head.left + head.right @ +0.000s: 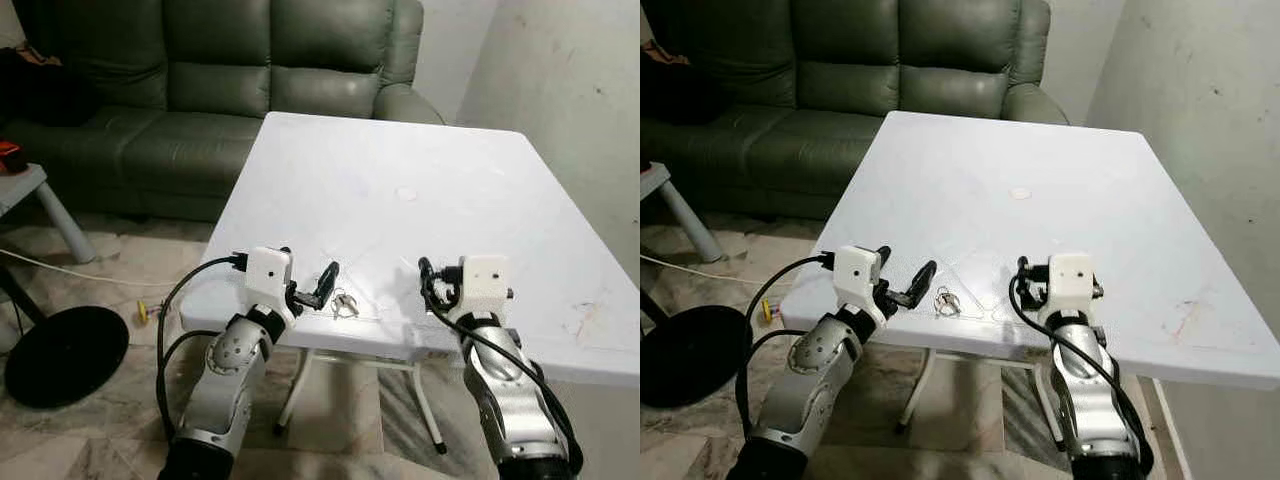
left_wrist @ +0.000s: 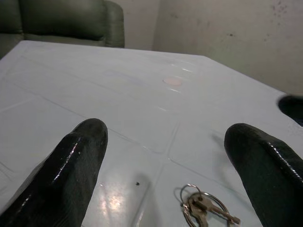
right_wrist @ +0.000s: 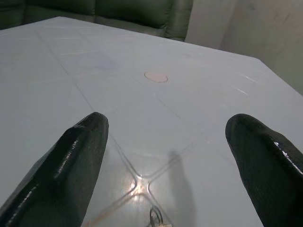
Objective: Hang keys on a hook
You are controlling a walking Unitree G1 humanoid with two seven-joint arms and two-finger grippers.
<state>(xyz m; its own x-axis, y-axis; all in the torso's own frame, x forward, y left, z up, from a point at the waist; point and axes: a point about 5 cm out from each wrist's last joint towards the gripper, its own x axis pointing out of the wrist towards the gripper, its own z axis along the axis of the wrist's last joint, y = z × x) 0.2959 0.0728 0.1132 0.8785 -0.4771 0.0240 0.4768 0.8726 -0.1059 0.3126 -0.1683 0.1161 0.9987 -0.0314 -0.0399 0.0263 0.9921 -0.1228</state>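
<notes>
A small bunch of keys on a ring (image 1: pixel 344 304) lies on the white table (image 1: pixel 400 190) close to its near edge. My left gripper (image 1: pixel 312 281) is open just left of the keys, low over the table, with nothing between its fingers; in the left wrist view the keys (image 2: pixel 204 211) lie between its two black fingers (image 2: pixel 66 176). My right gripper (image 1: pixel 432 275) hovers open over the near edge, to the right of the keys; a small metal hook peeks in at the edge of the right wrist view (image 3: pixel 158 219).
A green sofa (image 1: pixel 200 80) stands behind the table. A round dark stool (image 1: pixel 65 355) and a cable lie on the tiled floor at left. A wall runs along the table's right side. A small round mark (image 1: pixel 405 194) sits at the table's middle.
</notes>
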